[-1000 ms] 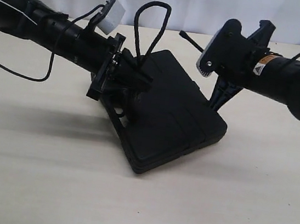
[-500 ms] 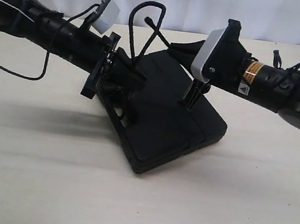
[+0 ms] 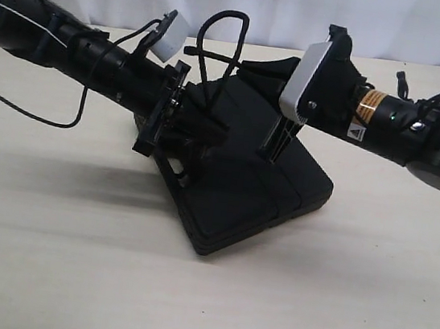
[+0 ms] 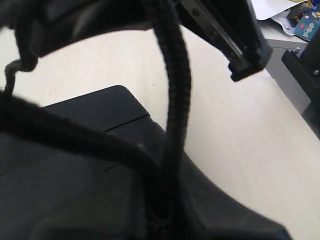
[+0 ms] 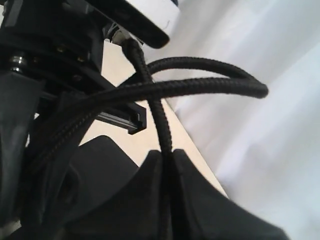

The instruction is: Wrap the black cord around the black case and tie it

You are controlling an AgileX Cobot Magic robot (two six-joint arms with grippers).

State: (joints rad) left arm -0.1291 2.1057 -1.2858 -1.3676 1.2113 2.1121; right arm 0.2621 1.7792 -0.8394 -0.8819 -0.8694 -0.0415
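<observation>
The black case (image 3: 257, 190) lies flat on the table, one corner toward the front. The black cord (image 3: 221, 31) rises from it in a tall loop. My left gripper (image 3: 212, 121) sits over the case's left part, shut on the cord where two strands (image 4: 175, 90) come together at its jaws (image 4: 165, 205). My right gripper (image 3: 245, 65) reaches in from the right above the case's far edge. Its fingers (image 5: 150, 200) are shut on one cord strand (image 5: 162, 125), and a short free end (image 3: 190, 49) sticks out to the left. The case (image 4: 75, 165) shows below.
The pale table (image 3: 70, 258) spreads around the case. A white curtain (image 3: 266, 0) hangs behind. A thin black arm wire (image 3: 40, 112) droops under the left arm. The right arm's white camera block (image 3: 300, 82) hangs over the case.
My right gripper has swung up from behind the case's far edge to the loop. The left gripper has shifted slightly right with the cord.
</observation>
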